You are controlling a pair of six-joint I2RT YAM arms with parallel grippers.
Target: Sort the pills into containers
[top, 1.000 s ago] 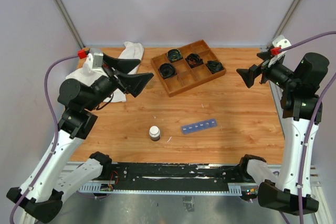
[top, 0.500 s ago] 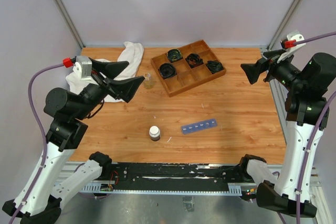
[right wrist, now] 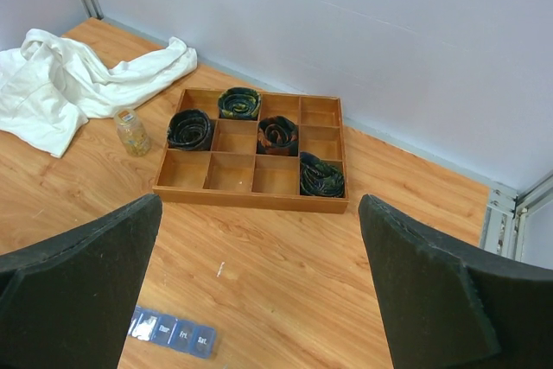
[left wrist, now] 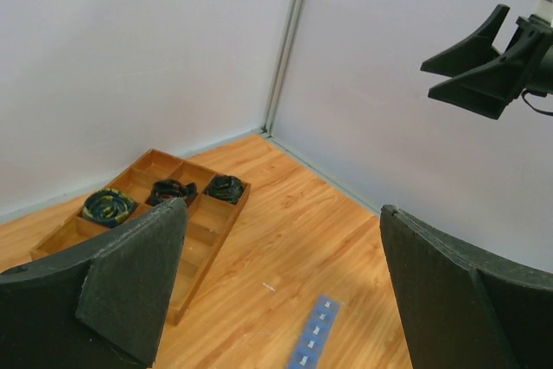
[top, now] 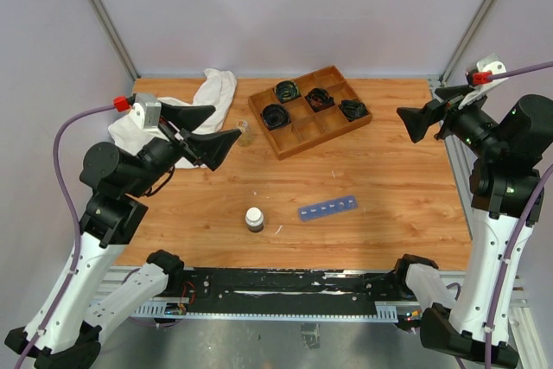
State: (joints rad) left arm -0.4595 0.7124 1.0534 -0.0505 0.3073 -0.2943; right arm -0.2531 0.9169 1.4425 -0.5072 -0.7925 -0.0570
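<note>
The blue pill-organizer strip lies flat on the wooden table, right of centre; it also shows in the left wrist view and the right wrist view. I see no loose pills on the table. A small clear jar with yellowish contents stands left of the wooden tray. My left gripper is open and empty, held high over the back left, partly hiding that jar from above. My right gripper is open and empty, high over the table's right edge.
A brown divided tray holding several rolled-up dark patterned cloths sits at the back centre. A white cloth lies at the back left. A small dark bottle with a white cap stands near the front, with a small white fleck beside it.
My left arm swung back to the left, then eased slightly right. My right arm rose and drew back to the right. Both grippers stayed open; nothing on the table moved.
</note>
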